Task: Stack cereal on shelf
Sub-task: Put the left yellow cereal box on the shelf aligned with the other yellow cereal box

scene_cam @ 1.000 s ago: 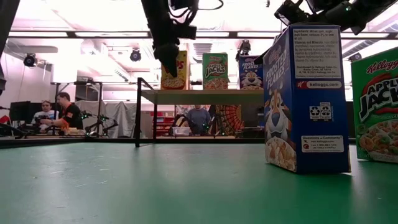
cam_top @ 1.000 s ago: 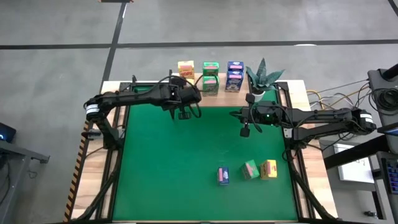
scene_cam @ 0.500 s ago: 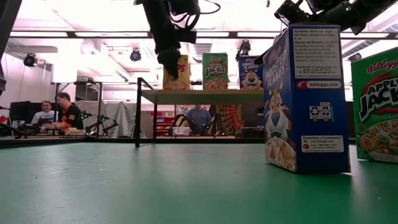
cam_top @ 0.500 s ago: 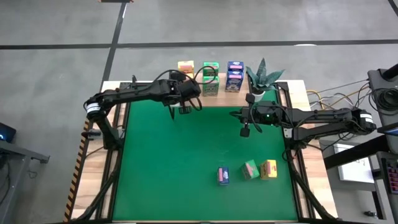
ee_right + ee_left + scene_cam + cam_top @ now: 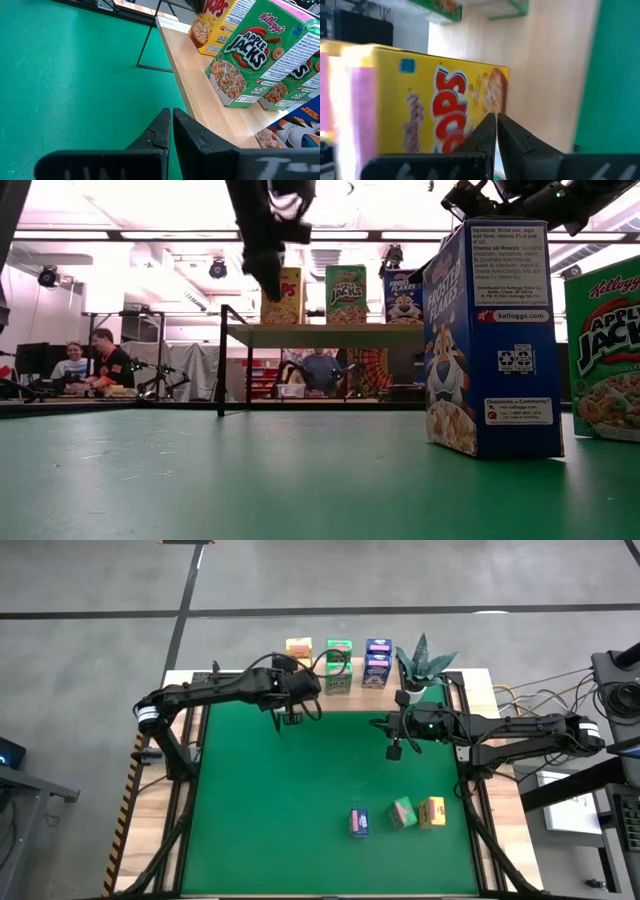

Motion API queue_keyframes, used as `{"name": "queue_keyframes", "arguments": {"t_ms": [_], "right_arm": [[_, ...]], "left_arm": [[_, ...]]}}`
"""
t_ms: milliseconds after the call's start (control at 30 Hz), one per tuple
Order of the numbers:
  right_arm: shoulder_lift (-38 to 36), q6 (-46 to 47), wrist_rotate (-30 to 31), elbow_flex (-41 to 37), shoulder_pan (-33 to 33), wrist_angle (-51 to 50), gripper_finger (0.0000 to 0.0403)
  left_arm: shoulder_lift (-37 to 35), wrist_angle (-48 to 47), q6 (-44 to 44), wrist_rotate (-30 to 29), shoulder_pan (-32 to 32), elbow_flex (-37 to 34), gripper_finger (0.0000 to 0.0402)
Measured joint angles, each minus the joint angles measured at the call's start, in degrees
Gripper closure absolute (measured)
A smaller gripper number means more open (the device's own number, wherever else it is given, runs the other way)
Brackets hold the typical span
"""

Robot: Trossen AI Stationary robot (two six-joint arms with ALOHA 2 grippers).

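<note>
The shelf (image 5: 330,335) stands at the table's far edge, its pale plank top also in the right wrist view (image 5: 200,90). On it stand yellow (image 5: 298,648), green (image 5: 338,665) and blue (image 5: 377,662) cereal boxes. Three more boxes, blue (image 5: 359,822), green (image 5: 403,812) and yellow (image 5: 431,811), stand on the green mat at the near right. My left gripper (image 5: 290,718) hangs shut and empty over the front part of the shelf's plank, facing the yellow box (image 5: 420,110). My right gripper (image 5: 395,750) hangs shut and empty at mid right.
A potted spiky green plant (image 5: 424,665) stands at the shelf's right end. The shelf's thin black leg (image 5: 221,360) stands on the mat. People sit in the room beyond the table (image 5: 100,360). The mat's middle and left (image 5: 270,800) hold nothing.
My left gripper has gone a little toward the table's far edge and then slightly left, staying in front of the yellow box on the shelf. The right arm and the boxes have kept still.
</note>
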Motion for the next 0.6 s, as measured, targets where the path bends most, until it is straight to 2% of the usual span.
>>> {"name": "queue_keyframes", "arguments": {"t_ms": [133,300,433,600], "right_arm": [[0.0,0.04,0.0,-0.04,0.0,0.02,0.0394],[0.0,0.0,-0.01,-0.26,0.0,-0.01,0.0394],[0.0,-0.04,0.01,-0.26,0.0,0.02,0.0394],[0.0,-0.09,0.01,-0.26,0.0,0.03,0.0394]], "left_arm": [[-3.9,-1.51,-0.98,1.28,-1.38,0.74,0.0402],[-11.39,0.51,-1.03,8.35,-1.46,-1.69,0.0402],[-18.12,4.84,-1.45,8.78,-0.92,-7.97,0.0402],[-26.11,14.53,-2.14,8.69,0.34,-19.85,0.0402]]}}
